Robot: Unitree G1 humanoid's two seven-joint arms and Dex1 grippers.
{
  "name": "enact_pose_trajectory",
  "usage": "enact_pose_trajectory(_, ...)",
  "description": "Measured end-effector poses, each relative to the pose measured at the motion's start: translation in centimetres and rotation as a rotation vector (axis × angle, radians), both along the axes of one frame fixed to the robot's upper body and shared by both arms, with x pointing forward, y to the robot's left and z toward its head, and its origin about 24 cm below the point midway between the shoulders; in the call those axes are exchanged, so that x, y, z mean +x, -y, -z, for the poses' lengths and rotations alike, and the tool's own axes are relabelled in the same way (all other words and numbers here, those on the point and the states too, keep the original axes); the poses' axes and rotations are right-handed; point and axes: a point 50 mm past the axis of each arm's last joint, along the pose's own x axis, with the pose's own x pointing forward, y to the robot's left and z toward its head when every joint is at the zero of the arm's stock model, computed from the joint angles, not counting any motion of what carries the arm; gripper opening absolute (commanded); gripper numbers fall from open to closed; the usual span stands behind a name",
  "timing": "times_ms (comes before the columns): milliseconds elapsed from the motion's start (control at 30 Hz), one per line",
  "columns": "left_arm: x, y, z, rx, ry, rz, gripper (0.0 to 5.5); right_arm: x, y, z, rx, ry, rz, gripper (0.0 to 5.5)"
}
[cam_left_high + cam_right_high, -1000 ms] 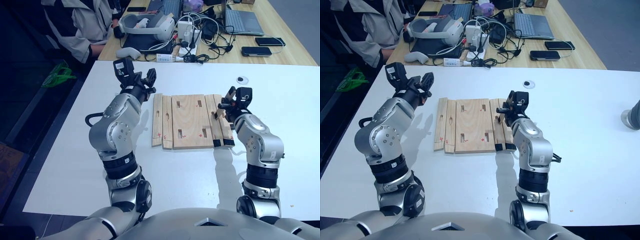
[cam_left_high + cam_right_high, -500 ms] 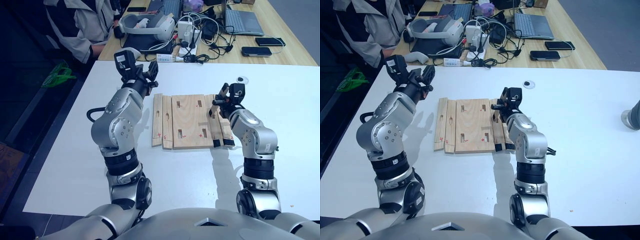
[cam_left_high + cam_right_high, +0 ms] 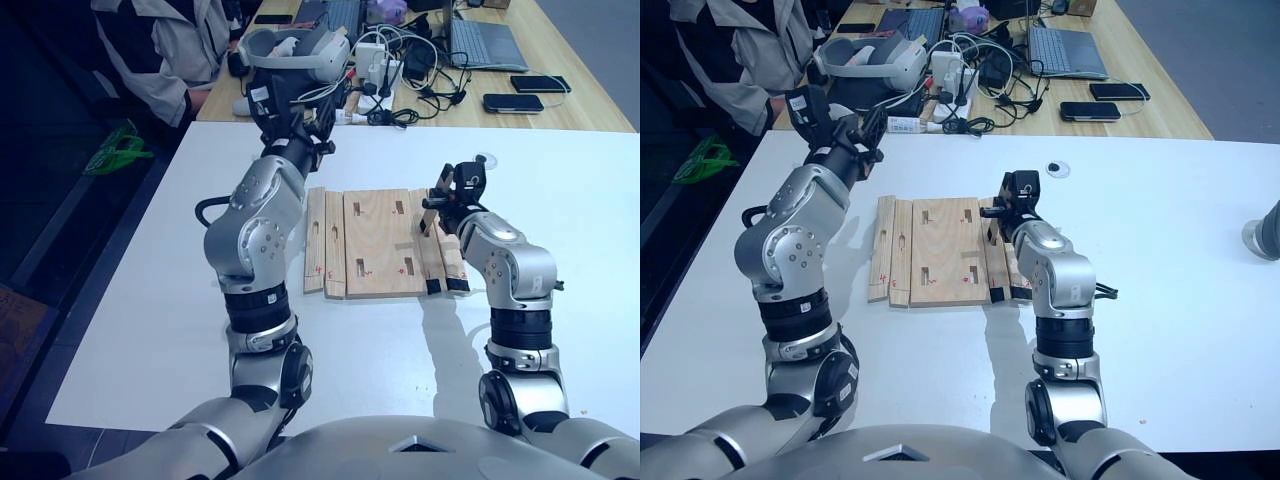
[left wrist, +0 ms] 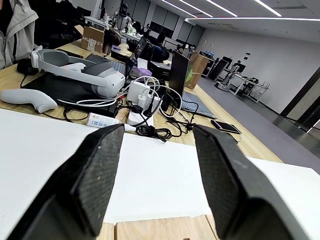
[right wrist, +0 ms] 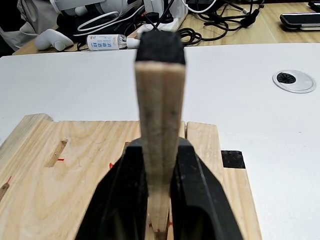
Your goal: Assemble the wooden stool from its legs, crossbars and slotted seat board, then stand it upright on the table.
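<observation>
- Slotted seat board [image 3: 383,243] lies flat mid-tabletop [image 3: 560,260], nearer the far edge, with wooden strips [image 3: 324,243] just beside it on the left edge's side.
- Right pincer [image 5: 159,165] is clenched on a short crossbar — upright, black-capped end up, over the board's right-hand side, above black-tipped legs [image 3: 447,262].
- Left pincer [image 4: 156,150] hangs released — fingers [image 4: 100,170] spread — above the strips towards the far edge.

One seat board [image 3: 383,243], four flat wooden bars [image 3: 315,240], one held bar [image 5: 159,125]
</observation>
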Motion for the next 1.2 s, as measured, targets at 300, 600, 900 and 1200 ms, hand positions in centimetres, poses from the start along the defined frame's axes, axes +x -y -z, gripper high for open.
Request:
enact_pose_trajectory(300, 0.2, -0.2, -0.2, 0.001, 0.019, -0.01, 2.54, -0.7, -0.2, -0.5, -0.04, -0.072, 0.019, 0.38)
enact_pose_trajectory(600, 0.6, -0.6, -0.3, -0.004, 0.028, -0.041, 2.54, -0.1, 0.6, 0.1, -0.032, -0.037, 0.002, 0.38)
enact_pose_trajectory(900, 1.5, -1.0, -1.2, 0.006, 0.061, -0.06, 2.54, 3.4, 3.4, 1.9, -0.115, 0.145, -0.004, 0.38)
enact_pose_trajectory(1200, 1.8, -1.4, -1.3, 0.02, 0.071, -0.07, 2.54, 4.4, 2.6, 2.3, -0.082, 0.157, -0.028, 0.38)
